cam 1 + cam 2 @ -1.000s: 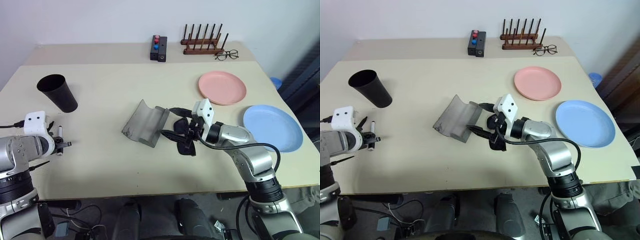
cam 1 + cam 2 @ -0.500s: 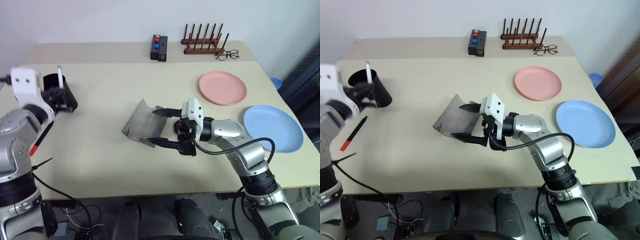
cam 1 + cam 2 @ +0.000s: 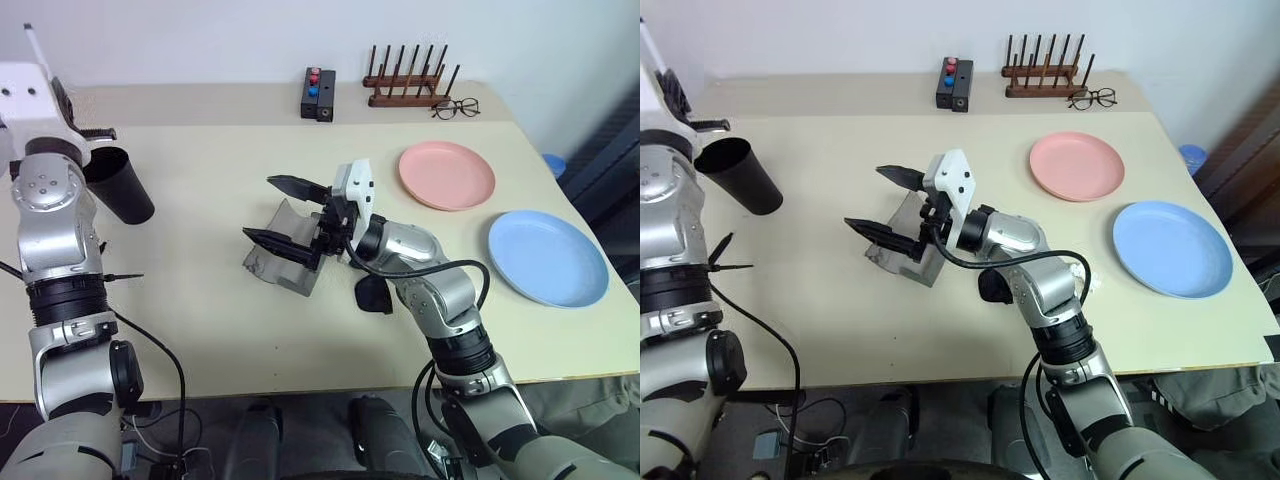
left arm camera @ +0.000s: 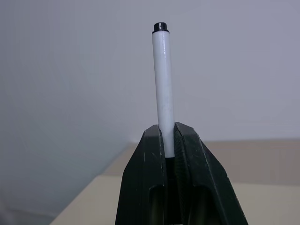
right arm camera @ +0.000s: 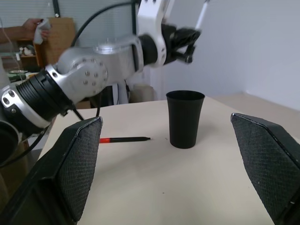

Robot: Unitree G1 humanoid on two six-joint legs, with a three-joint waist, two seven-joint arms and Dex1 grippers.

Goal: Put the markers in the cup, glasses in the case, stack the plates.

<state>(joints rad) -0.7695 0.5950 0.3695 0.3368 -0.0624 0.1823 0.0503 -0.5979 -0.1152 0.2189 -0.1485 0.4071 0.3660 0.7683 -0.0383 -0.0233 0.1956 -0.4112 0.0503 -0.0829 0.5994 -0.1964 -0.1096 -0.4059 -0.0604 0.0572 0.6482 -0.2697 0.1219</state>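
Observation:
My left gripper (image 4: 168, 129) is shut on the white marker (image 4: 161, 89), which points up. It hangs in the air above the black cup (image 3: 125, 195) at the table's left. The black marker with the red end (image 5: 124, 139) lies on the table beside the cup. My right gripper (image 3: 280, 212) is open and empty above the grey case (image 3: 285, 270), pointing left. The black sunglasses (image 3: 372, 293) lie on the table right of the case, partly under my right forearm. The pink plate (image 3: 446, 175) and the blue plate (image 3: 548, 257) lie apart at the right.
At the far edge stand a black box with red and blue buttons (image 3: 318, 95), a wooden peg rack (image 3: 408, 85) and clear-lens spectacles (image 3: 455, 108). A person's hand (image 5: 35, 28) shows far off in the right wrist view.
My left gripper has risen from near the table to above the cup and tipped the white marker upward. My open right gripper has swung left from the sunglasses to over the case.

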